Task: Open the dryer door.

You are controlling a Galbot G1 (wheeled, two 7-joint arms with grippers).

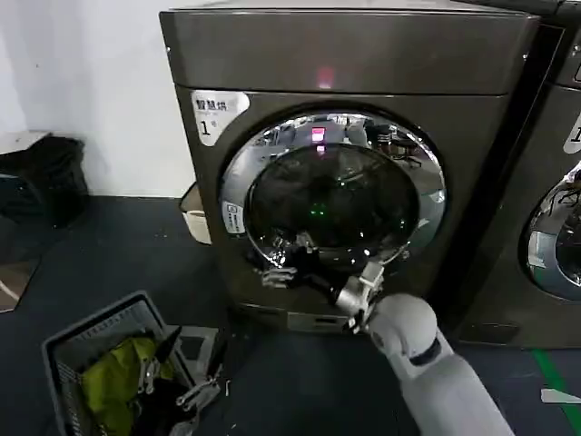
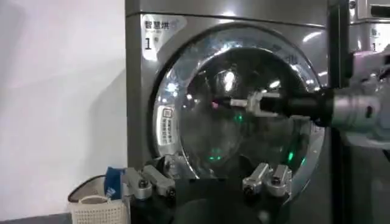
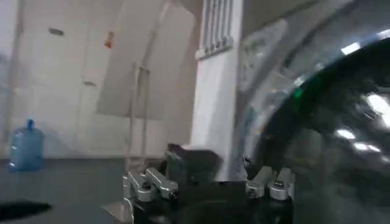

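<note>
One door matters here: the dryer door (image 1: 334, 195), a chrome-ringed porthole of dark glass on the bronze-grey machine (image 1: 363, 54) with the "1" sticker (image 1: 214, 113) at about ten o'clock of the ring. In the head view the ring sits flush in the front panel all round, with no gap at any edge, so I judge the door not yet opened.

The right gripper (image 1: 283, 263) reaches in from the five o'clock side of the head view, its white forearm (image 1: 445, 372) rising from the bottom edge, and its tip is in front of the door, still clear of the chrome, at roughly seven o'clock on the ring. Whether it is spread or closed I cannot tell. In the left wrist view this arm crosses the glass from three o'clock, tip (image 2: 234, 102) near the centre.

The left gripper (image 1: 186, 368) hangs low at seven o'clock of the head view, over a basket (image 1: 68, 350) of yellow-green cloth, its fingers (image 2: 146, 181) standing well apart and holding nothing.

Approach looks unfinished; catching the edge and swinging the door out remain.
</note>
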